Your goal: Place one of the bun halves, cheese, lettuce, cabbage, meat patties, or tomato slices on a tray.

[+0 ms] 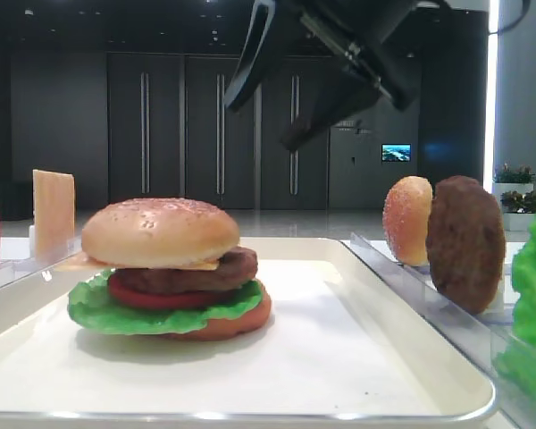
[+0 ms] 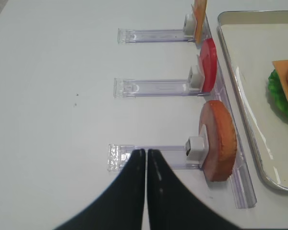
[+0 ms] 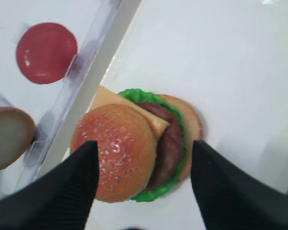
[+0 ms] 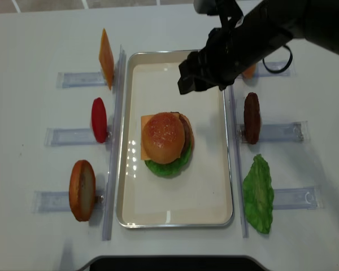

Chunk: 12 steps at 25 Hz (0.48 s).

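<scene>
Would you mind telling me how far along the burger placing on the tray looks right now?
Done: a sesame bun top sits on a stack of cheese, patty, tomato, lettuce and bottom bun on the tray. In hand: nothing; the right tool hangs open above the bun, and the left tool is shut over a rack. Left: nothing obvious, apart from the arm pulling clear.

Glossy tray (image 1: pixel 411 295), seeded bun top (image 1: pixel 161 231), seemingly clear plastic racks (image 2: pixel 153 87).

White table (image 4: pixel 34 84) carries the cream tray (image 4: pixel 175 217), centred. Clear plastic racks (image 4: pixel 79 79) lie on both sides of it.
</scene>
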Tool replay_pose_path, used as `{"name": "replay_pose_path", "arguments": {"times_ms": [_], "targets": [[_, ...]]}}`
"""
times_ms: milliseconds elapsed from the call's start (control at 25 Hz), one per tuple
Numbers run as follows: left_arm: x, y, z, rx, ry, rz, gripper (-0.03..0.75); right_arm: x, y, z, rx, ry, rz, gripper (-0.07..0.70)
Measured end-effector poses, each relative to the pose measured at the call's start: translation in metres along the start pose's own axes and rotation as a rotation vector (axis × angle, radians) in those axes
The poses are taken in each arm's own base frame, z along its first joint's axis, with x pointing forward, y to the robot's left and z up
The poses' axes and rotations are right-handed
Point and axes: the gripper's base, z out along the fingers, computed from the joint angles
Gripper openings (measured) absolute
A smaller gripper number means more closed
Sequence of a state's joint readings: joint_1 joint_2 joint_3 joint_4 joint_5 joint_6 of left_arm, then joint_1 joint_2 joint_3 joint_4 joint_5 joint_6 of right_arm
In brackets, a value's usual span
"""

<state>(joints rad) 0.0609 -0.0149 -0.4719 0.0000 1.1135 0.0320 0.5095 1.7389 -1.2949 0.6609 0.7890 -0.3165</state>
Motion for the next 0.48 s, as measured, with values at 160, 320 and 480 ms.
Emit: {"name": "replay_pose_path", "arguments": {"times_ms": [160,320,480], "targets": [[0.0,0.0,0.0,0.0,0.0,0.0,-0.001,-0.007,-0.025,-0.021,0.335,0.066,0.038,0.405],[0.0,0.0,0.0,0.0,0.0,0.0,-0.001,-0.019,-0.08,-0.068,0.59,0.07,0.129,0.404],[0.0,0.0,0.0,0.0,0.0,0.0,-0.001,-0.009,-0.151,-0.128,0.706,0.098,0.314,0.404]]}}
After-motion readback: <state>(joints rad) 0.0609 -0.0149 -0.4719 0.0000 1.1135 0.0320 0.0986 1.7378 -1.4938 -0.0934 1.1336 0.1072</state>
